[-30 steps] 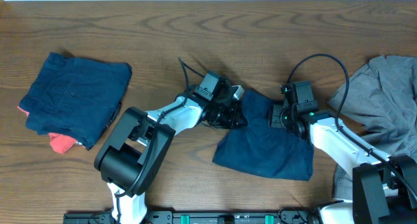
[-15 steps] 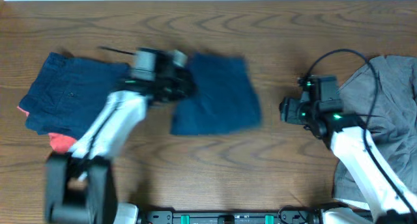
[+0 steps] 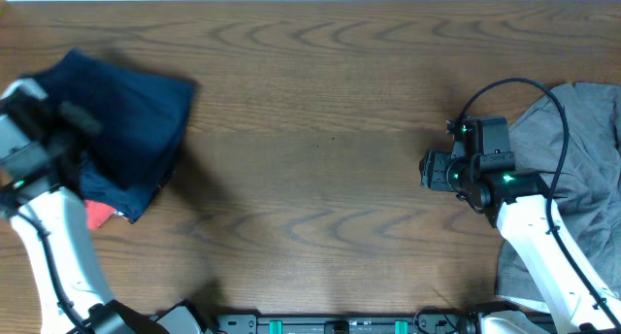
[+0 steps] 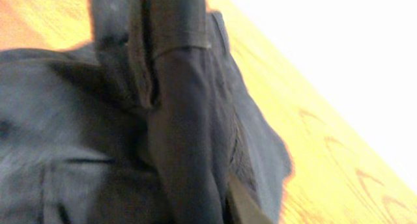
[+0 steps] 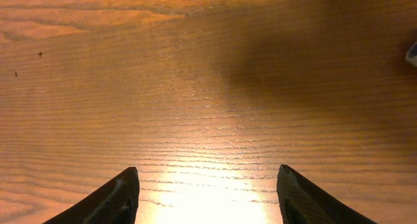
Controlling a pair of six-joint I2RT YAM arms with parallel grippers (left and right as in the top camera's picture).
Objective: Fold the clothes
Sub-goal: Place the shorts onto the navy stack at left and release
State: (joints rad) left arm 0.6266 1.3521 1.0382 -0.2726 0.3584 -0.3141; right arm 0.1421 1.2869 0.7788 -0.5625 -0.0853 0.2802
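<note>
**Overhead.** The navy garments (image 3: 136,106) were heaped at the far-left end of the tabletop (image 3: 310,130). Their outline was blurred, and their long axis ran roughly from upper right to lower left. A coral-red piece (image 3: 94,215) showed beneath their near corner. The left gripper (image 3: 70,125) sat on the heap's left side. The grey garment (image 3: 577,140) lay unfolded at the right edge, its long axis running far to near. The right gripper (image 3: 427,169) was just beside it and the nearer arm, with its jaws pointing away toward bare wood.

**Left wrist.** One dark finger (image 4: 186,120) lay against bunched navy cloth. Whether the jaws gripped could not be told.

**Right wrist.** The jaws were spread with nothing between them, over bare tabletop.
</note>
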